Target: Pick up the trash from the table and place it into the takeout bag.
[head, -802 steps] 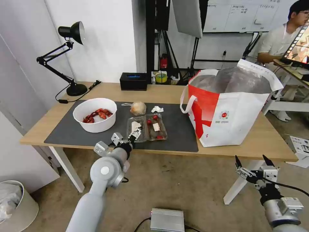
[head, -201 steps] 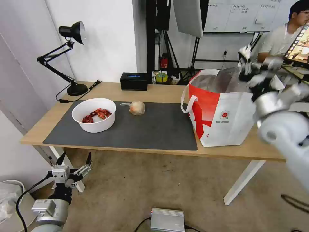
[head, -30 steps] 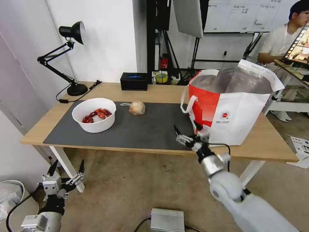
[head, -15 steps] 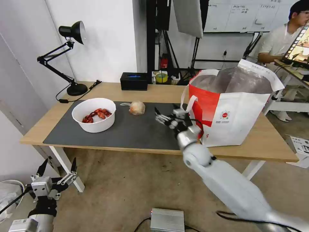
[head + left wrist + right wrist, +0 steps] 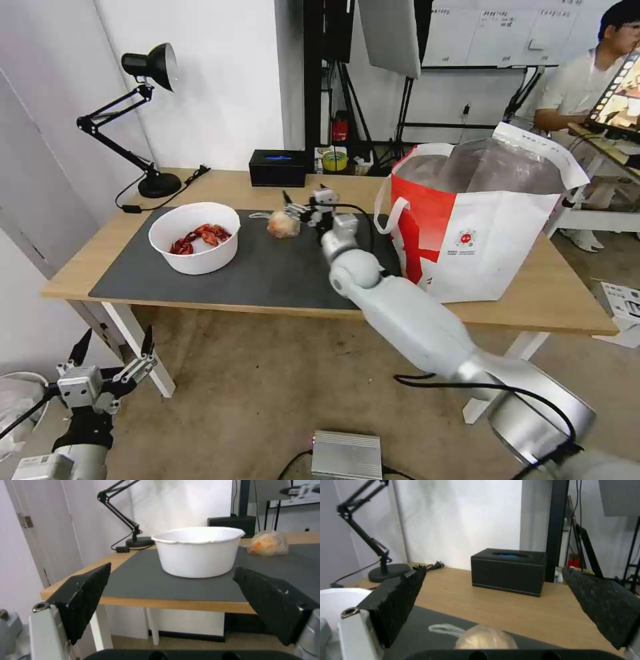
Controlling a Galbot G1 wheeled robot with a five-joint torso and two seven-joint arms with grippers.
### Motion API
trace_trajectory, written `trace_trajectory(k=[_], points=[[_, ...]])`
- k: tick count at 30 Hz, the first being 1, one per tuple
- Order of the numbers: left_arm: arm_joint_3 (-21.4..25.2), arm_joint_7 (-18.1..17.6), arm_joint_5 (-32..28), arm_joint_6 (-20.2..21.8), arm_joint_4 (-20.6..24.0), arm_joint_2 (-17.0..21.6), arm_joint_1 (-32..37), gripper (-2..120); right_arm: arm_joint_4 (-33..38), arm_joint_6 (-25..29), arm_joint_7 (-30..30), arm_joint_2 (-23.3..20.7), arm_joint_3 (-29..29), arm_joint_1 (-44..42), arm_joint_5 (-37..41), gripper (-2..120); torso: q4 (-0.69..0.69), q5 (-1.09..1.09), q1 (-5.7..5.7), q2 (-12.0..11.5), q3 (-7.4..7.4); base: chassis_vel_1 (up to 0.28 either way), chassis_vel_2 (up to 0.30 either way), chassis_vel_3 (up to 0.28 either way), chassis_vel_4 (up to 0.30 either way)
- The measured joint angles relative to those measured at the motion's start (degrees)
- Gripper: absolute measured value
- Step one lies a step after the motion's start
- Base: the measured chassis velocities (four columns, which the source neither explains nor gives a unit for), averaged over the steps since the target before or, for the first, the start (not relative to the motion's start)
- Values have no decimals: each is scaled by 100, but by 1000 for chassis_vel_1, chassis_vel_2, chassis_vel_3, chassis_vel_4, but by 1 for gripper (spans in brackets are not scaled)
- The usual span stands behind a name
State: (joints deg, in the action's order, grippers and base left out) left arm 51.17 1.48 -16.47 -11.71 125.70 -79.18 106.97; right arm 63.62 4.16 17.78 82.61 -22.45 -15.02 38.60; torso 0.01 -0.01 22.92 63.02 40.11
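While spread, right gripper (image 5: 303, 203) seemingly overhangs lump (image 5: 283, 225).

Office or lab workspace, set up for recording. Light wood desk (image 5: 220, 185) on white legs against a plain white wall; black desk lamp (image 5: 137, 113) at its far corner. Behind the desk: tripod stands (image 5: 400, 120), a whiteboard (image 5: 507, 30) with writing. Bare concrete floor beneath the desk.
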Motion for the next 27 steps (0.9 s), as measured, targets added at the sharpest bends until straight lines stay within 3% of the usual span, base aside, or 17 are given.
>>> trace_trajectory(k=[14, 27], points=[[-23, 15, -22, -9, -38, 46, 13, 100, -1552, -193, -30, 750, 85, 464, 138, 100, 1, 0, 0, 0, 0, 0, 0, 0, 0], [-109, 22, 55, -12, -166, 46, -16, 100, -1788, -375, -61, 772, -87, 258, 277, 100, -1, 1, -1, 1, 0, 0, 0, 0, 0]])
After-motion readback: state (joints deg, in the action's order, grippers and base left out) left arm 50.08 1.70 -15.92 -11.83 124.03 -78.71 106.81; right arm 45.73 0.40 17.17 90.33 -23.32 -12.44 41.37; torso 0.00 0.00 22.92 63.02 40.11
